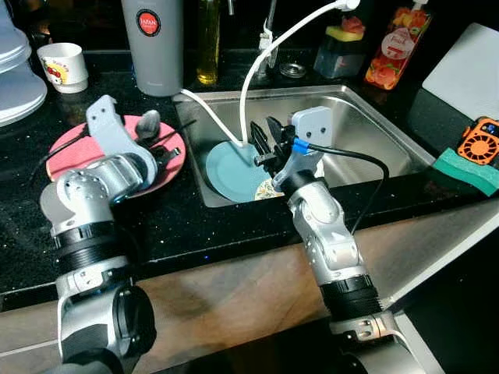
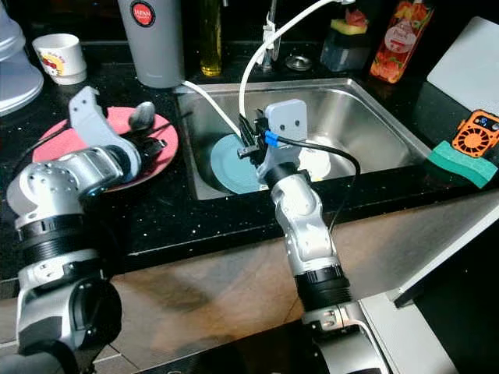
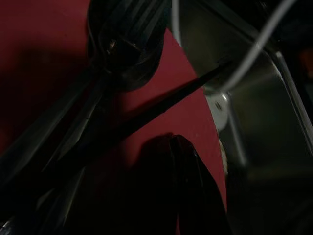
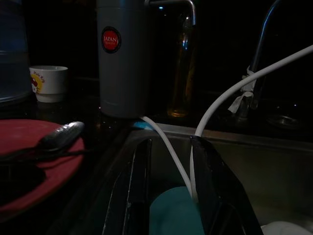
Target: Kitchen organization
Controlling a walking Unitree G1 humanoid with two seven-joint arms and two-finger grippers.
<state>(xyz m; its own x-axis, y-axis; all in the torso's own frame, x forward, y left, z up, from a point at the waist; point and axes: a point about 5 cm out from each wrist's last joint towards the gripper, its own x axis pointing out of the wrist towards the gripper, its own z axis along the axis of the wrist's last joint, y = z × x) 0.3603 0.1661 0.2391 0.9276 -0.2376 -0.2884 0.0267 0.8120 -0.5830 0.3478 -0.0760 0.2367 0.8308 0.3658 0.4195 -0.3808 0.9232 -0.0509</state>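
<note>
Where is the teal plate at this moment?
In the eye views the teal plate leans inside the steel sink, at its left end, just left of the right gripper and right of the red plate on the counter.

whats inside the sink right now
A teal plate leans against the left wall of the sink, with a white hose dropping onto it. A white dish lies beside it, mostly hidden behind the right pincer, which is open.
</note>
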